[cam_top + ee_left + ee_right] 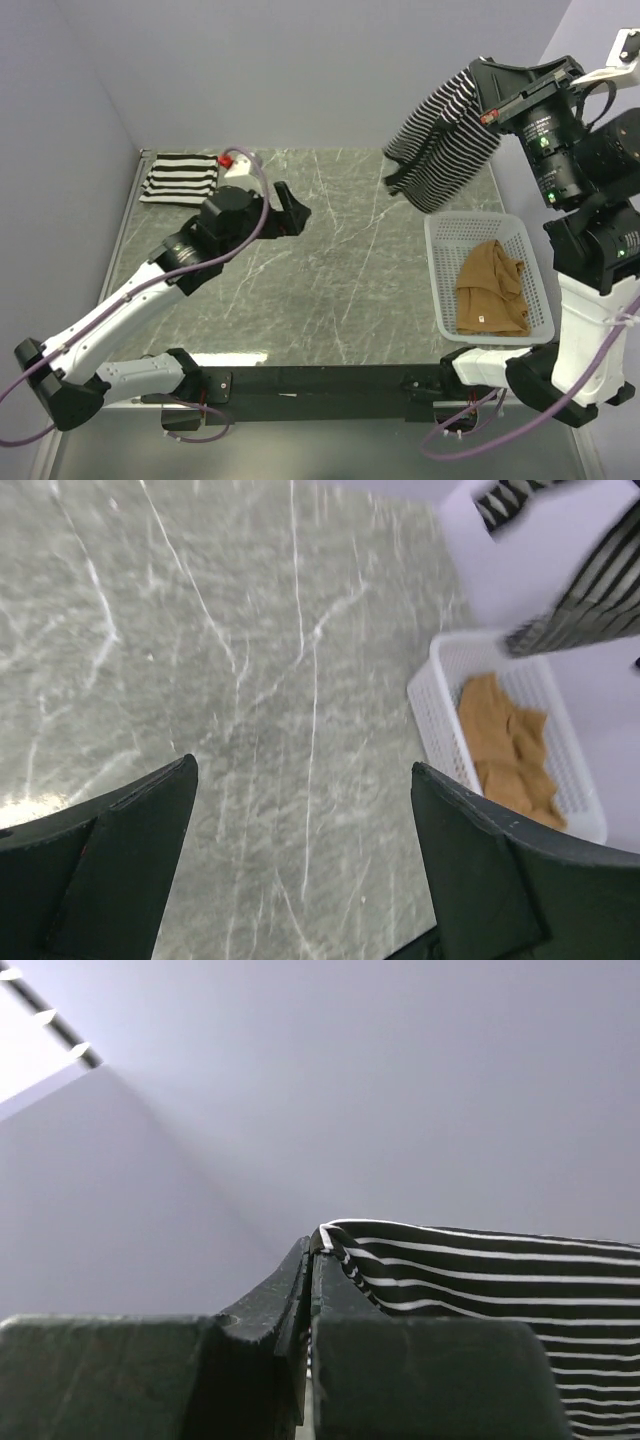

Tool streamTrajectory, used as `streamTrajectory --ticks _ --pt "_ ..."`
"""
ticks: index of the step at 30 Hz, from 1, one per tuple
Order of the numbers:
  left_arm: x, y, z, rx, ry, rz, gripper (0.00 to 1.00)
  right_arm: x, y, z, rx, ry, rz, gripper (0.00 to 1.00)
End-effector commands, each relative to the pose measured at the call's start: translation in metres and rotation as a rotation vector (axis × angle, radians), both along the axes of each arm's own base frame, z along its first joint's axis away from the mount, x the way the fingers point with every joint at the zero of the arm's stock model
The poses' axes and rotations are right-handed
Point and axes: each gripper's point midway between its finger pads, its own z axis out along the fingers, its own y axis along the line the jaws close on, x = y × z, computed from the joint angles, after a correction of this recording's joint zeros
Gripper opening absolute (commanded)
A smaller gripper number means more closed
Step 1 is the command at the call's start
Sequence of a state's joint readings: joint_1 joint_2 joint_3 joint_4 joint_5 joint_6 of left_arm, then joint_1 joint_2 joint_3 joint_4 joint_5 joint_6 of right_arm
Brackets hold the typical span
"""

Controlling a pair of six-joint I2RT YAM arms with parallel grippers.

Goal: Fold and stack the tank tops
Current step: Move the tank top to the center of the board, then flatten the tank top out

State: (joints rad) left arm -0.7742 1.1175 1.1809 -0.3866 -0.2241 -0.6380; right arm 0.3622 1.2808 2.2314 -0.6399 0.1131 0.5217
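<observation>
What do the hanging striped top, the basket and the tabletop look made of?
Hanging striped top: soft, matte, knit-like fabric; it drapes in loose folds.
Basket: probably white plastic, a rigid open lattice.
Tabletop: grey marble-look surface with white veins, somewhat glossy given a glare patch; real stone or laminate, cannot tell.

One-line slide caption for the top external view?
Right gripper holds a thin-striped black-and-white tank top aloft; tan-brown fabric top in white plastic lattice basket; left gripper open.

Table top point(330, 260): grey marble pattern, white veins. Walls point(300, 70): plain pale lavender, three sides. Bright glare patch point(235, 357) at near table edge, beside black rail point(320, 381)
</observation>
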Motion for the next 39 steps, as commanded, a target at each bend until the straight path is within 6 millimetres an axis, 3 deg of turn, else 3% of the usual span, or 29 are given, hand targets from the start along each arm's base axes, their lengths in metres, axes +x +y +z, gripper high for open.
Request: streamTrajectory --ticks 1,3,4,6,7,8,9,10,11,12,13,16,18,19,24,27,29,30,32,33,35,38,39 --pt "0.002 0.025 0.045 -0.103 -0.088 0.096 0.93 0.003 0.043 -0.004 -0.037 -0.01 0.152 0.0" --pt "0.002 0.036 0.047 -0.116 -0.094 0.135 0.93 -0.002 0.068 -0.017 -0.024 0.006 0.25 0.0" --pt "0.002 0.038 0.048 -0.12 -0.096 0.143 0.92 0.012 0.084 -0.049 -0.04 0.066 0.283 0.0" --pt "0.001 0.044 0.043 -0.115 -0.081 0.167 0.92 0.01 0.093 -0.082 -0.029 0.13 0.315 0.0" --pt "0.0 0.047 0.045 -0.12 -0.085 0.177 0.92 0.026 0.107 -0.141 -0.057 0.238 0.319 0.04" --pt "0.0 0.049 0.037 -0.115 -0.072 0.185 0.93 0.03 0.111 -0.171 -0.057 0.292 0.317 0.28" --pt "-0.001 0.053 0.033 -0.114 -0.068 0.201 0.93 0.038 0.111 -0.204 -0.071 0.358 0.288 0.42" --pt "0.0 0.054 0.018 -0.095 -0.045 0.21 0.94 0.046 0.112 -0.271 -0.121 0.503 0.26 0.53" --pt "0.001 0.056 0.011 -0.093 -0.036 0.216 0.95 0.05 0.107 -0.302 -0.135 0.578 0.224 0.62" --pt "0.002 0.056 0.002 -0.083 -0.019 0.22 0.95 0.053 0.103 -0.332 -0.157 0.645 0.183 0.63" --pt "0.003 0.055 -0.01 -0.07 0.008 0.221 0.95 0.055 0.085 -0.373 -0.195 0.726 0.08 0.64" --pt "0.004 0.053 -0.065 -0.027 0.132 0.215 0.9 0.048 0.059 -0.421 -0.206 0.838 -0.025 0.68" --pt "0.002 0.051 -0.083 -0.038 0.166 0.207 0.83 0.043 0.066 -0.425 -0.197 0.83 0.016 0.67" --pt "0.0 0.049 -0.1 -0.038 0.19 0.197 0.81 0.034 0.075 -0.439 -0.209 0.858 0.067 0.67" --pt "-0.006 0.027 -0.14 -0.061 0.268 0.103 0.69 0.0 0.11 -0.489 -0.317 0.955 0.135 0.65" --pt "-0.002 0.019 -0.173 -0.016 0.326 0.081 0.66 -0.019 0.121 -0.524 -0.32 1.005 0.166 0.61" --pt "0.005 0.012 -0.183 0.013 0.327 0.063 0.63 -0.025 0.123 -0.537 -0.313 1.032 0.166 0.56" --pt "0.006 0.009 -0.201 0.047 0.364 0.055 0.61 -0.029 0.119 -0.545 -0.325 1.043 0.151 0.56" --pt "0.014 0.002 -0.206 0.079 0.353 0.025 0.59 -0.032 0.115 -0.55 -0.317 1.049 0.136 0.54" --pt "0.014 -0.006 -0.217 0.09 0.381 -0.01 0.57 -0.034 0.112 -0.555 -0.318 1.054 0.129 0.52" --pt "0.019 -0.02 -0.216 0.115 0.365 -0.066 0.56 -0.036 0.112 -0.559 -0.307 1.056 0.133 0.5" --pt "0.023 -0.034 -0.229 0.21 0.372 -0.097 0.58 -0.038 0.121 -0.568 -0.292 1.06 0.179 0.48" --pt "0.029 -0.038 -0.222 0.229 0.357 -0.089 0.58 -0.038 0.124 -0.57 -0.284 1.059 0.191 0.48"
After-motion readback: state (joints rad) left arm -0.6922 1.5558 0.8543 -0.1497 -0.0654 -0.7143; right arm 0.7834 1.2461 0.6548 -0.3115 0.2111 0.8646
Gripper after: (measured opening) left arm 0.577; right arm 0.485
